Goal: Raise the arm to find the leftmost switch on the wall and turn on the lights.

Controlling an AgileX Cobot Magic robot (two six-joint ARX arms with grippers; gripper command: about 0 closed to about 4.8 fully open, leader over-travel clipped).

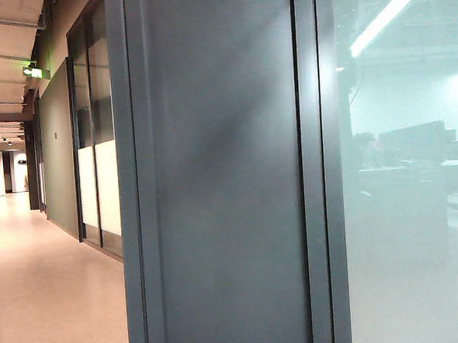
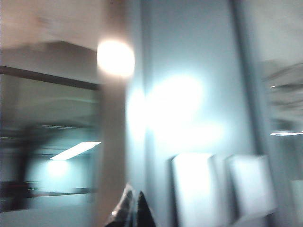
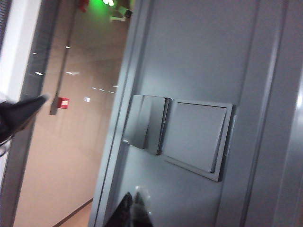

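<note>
Both narrowly closed grippers, left gripper [image 2: 134,210] and right gripper [image 3: 132,208], hover below the grey rectangular wall switches [image 3: 177,135]; leftmost switch [image 3: 142,120] not yet pressed.

A flat grey metal wall panel [image 1: 222,180] stands upright between darker vertical frame strips, with frosted glass [image 1: 410,207] beside it. In the right wrist view, two grey rectangular switch plates are mounted on the panel [image 3: 199,52]: a split rocker switch [image 3: 144,120] nearest the panel's corridor edge and a wide single rocker switch [image 3: 196,137] touching it. The blurred left wrist view shows pale switch plates [image 2: 194,187] on the same surface.
</note>
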